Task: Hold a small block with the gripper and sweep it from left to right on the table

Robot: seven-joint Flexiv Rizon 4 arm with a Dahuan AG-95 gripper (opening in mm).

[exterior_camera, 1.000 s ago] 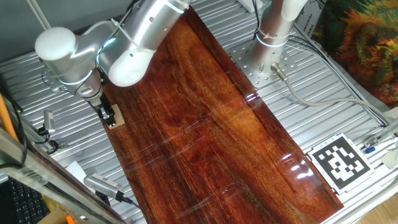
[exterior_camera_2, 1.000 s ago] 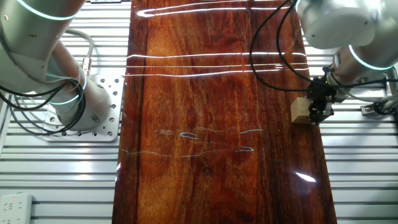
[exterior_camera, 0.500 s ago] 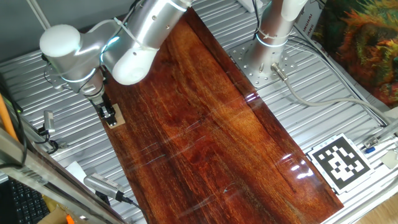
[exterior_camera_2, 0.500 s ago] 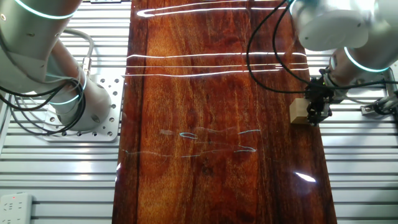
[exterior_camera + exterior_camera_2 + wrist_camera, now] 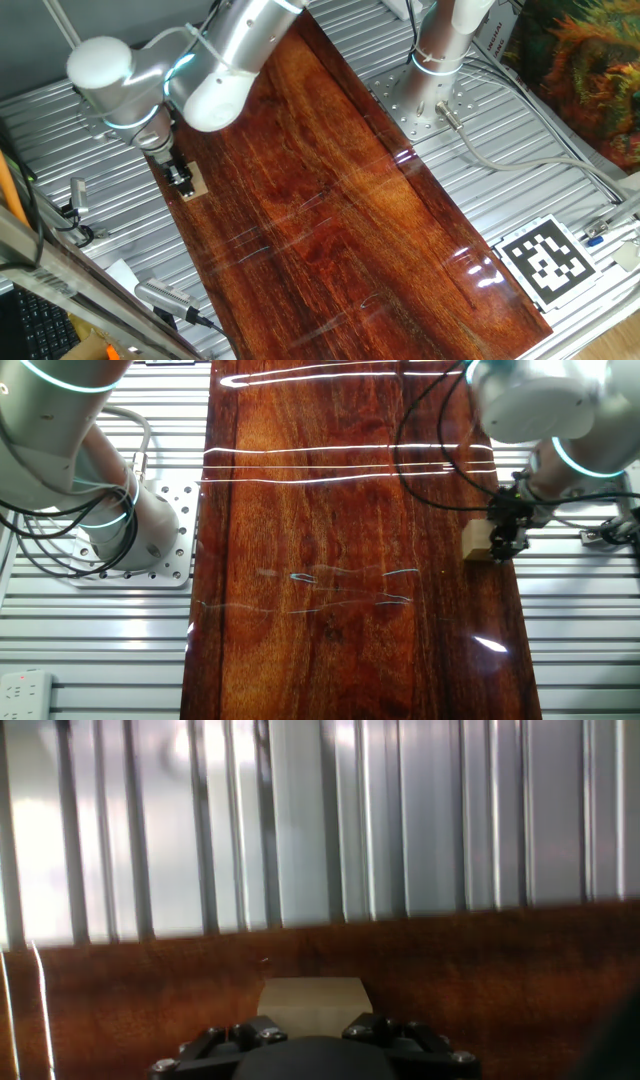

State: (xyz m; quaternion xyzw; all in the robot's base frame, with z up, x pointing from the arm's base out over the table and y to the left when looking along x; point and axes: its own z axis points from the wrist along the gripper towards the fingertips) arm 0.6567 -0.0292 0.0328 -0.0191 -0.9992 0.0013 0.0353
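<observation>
The claw point(image 5: 503, 536) sits low at one long edge of the surface point(image 5: 340, 610), and it looks closed around the small block point(image 5: 477, 540). The block rests flat on the red-brown wood, right by that edge, next to the ribbed grey metal point(image 5: 60, 130). In the hand view the block point(image 5: 312, 1005) pokes out just past the claw's black tip point(image 5: 315, 1050), with wood all around it. I cannot see the fingers pressing its sides clearly, so the hold is my best guess.

To do this step well, the claw should keep a firm, steady squeeze so the block does not twist. It should stay at the same height, with the block's bottom flat on the wood. Pushing down too hard could make it stick or tip. The slide should go straight across the wood, slow and even, and stop before the far edge.
</observation>
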